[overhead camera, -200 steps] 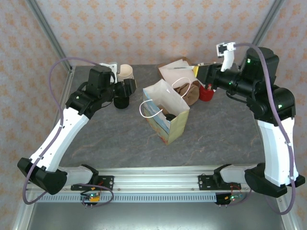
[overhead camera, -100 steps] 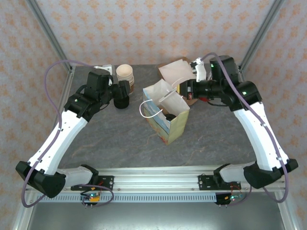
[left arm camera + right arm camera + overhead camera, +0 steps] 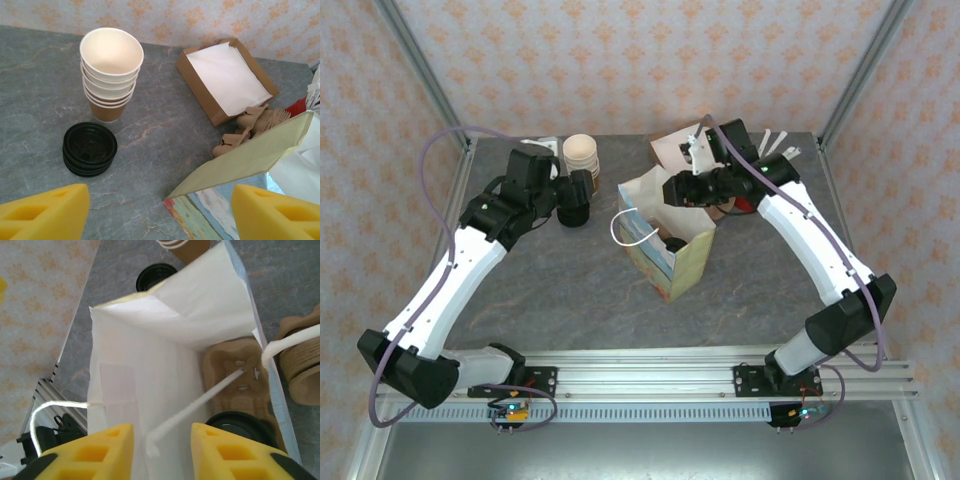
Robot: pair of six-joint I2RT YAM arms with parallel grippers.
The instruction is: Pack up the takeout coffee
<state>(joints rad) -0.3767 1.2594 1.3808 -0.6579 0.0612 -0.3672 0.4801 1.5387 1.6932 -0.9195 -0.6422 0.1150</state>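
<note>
Over the open mouth of the paper bag (image 3: 150,365) hangs the right pincer (image 3: 162,434), its two blocky yellow fingers (image 3: 95,450) parted with a clear gap between them. A thin white strip (image 3: 200,400), flat and straight, slants from that gap down into the bag; it is far narrower than the gap and neither finger presses on it. The bag stands upright on the grey, marble-veined desk (image 3: 150,125). Its lining is plain white, one side is pale yellow-green, and the front panel carries a glossy coloured print. White cord handles (image 3: 45,412) loop from its rim.

Down at the bottom of the bag sits the takeout coffee (image 3: 240,422). Only its round black plastic lid shows, with its raised rim. It is set in a moulded brown pulp carrier (image 3: 232,367) with a rough, fibrous surface and rounded hollows.

The left pincer (image 3: 160,196) hovers above the desk to the left of the bag. Its wedge-shaped yellow fingers are spread wide and have nothing between them. Beyond it stands a nested stack of lidless cream paper cups (image 3: 111,70), tapered, with rolled rims. Just beside the stack is a low pile of loose black lids (image 3: 90,148), ridged and shiny.

Further back lies a shallow brown card tray (image 3: 200,90) holding flat white napkins (image 3: 230,80). Near the tray and just behind the bag lie more pulp pieces (image 3: 250,122), lumpy and tan. At the right edge a red object (image 3: 300,106) peeks out behind the bag, too hidden to identify.
</note>
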